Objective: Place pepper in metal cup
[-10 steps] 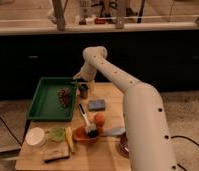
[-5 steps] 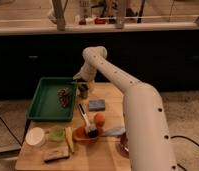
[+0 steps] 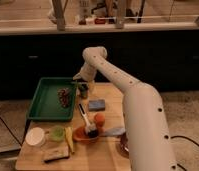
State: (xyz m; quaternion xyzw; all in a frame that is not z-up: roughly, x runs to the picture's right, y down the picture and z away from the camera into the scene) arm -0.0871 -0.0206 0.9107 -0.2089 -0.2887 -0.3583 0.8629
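Note:
The metal cup (image 3: 83, 92) is a small dark cylinder. It stands on the wooden table (image 3: 108, 156), just right of the green tray (image 3: 43, 102) near the table's far edge. My gripper (image 3: 81, 83) hangs directly over the cup's mouth, very close to it or touching it. The white arm reaches it from the right front. I cannot make out the pepper. It may be hidden by the gripper or inside the cup.
A dark red cluster (image 3: 64, 96) lies in the tray. On the table are a blue sponge (image 3: 96, 105), an orange (image 3: 99, 119), a reddish bowl (image 3: 82, 135) with a utensil, a white cup (image 3: 35, 136), a pale green round thing (image 3: 57, 133), a banana (image 3: 69, 140) and a wrapped bar (image 3: 54, 154).

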